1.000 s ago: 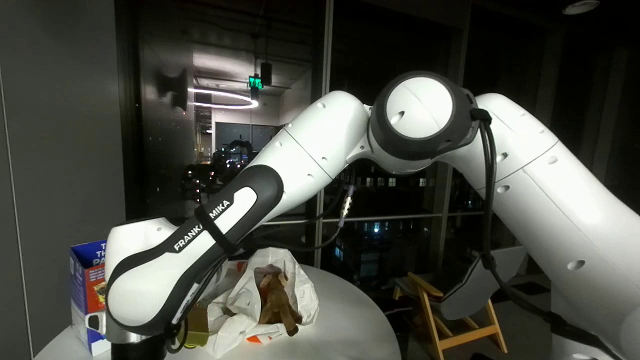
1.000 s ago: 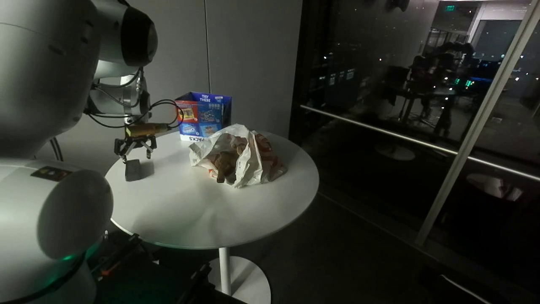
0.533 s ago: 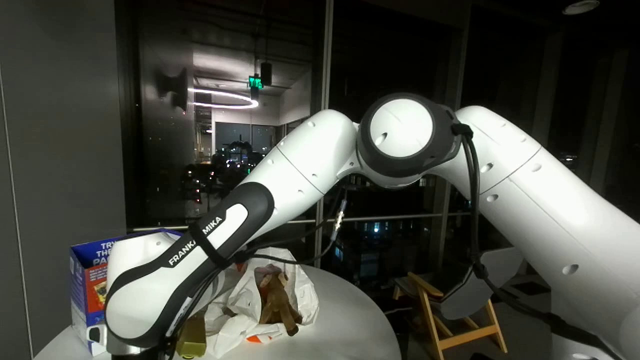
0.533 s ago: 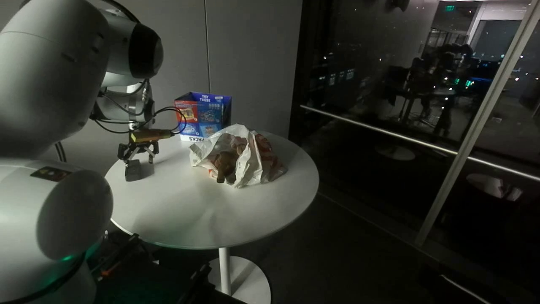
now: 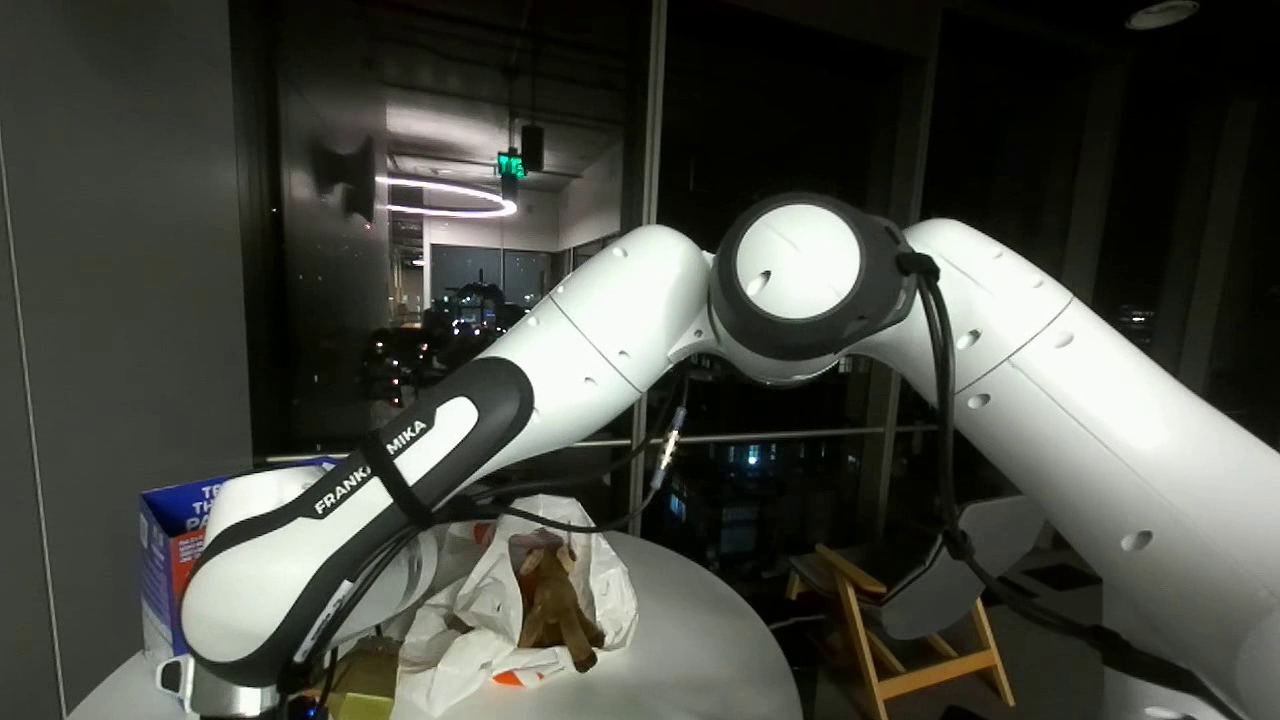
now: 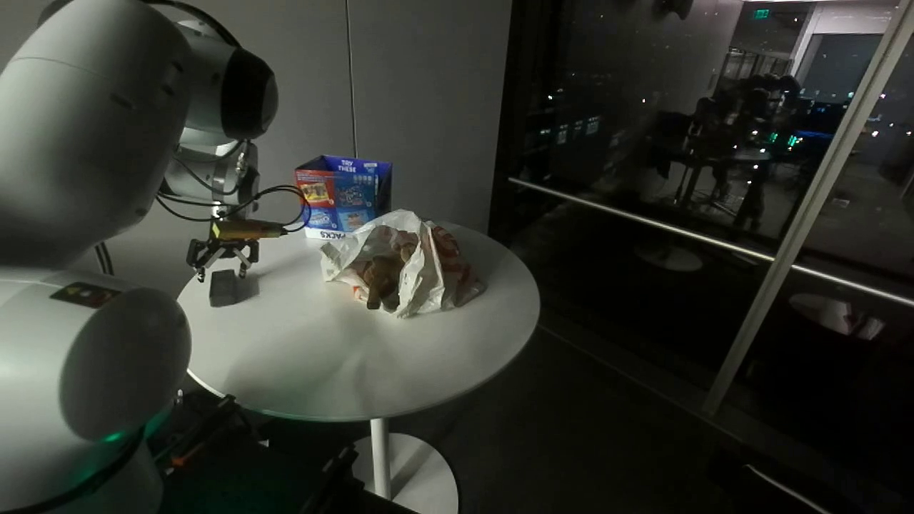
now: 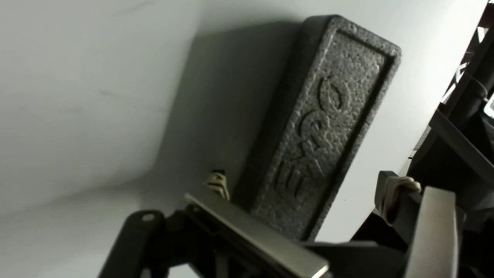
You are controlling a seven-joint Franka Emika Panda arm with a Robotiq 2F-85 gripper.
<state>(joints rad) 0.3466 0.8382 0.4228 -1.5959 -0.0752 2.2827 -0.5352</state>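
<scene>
A dark grey EXPO eraser block lies on the white round table (image 6: 385,364), in an exterior view (image 6: 223,291) and large in the wrist view (image 7: 328,116). My gripper (image 6: 222,274) is open and empty, just above the eraser's near end. In the wrist view the gripper's fingers (image 7: 303,187) are wide apart, with tan bands on the tips. One tip is on each side of the eraser's near end. I see no contact with the eraser. In an exterior view the fingers are below the frame; only the wrist (image 5: 235,695) shows.
A white plastic bag (image 6: 435,285) (image 5: 605,590) with a brown plush toy (image 6: 383,275) (image 5: 555,610) inside lies on the table. A blue and red cardboard box (image 6: 350,196) (image 5: 160,590) stands behind. A wooden-legged chair (image 5: 900,620) stands beyond the table near the windows.
The arm has come down toward the table, then shifted slightly left in both exterior views. The fingers now straddle the eraser more evenly. The eraser, bag and box stay where they were.
</scene>
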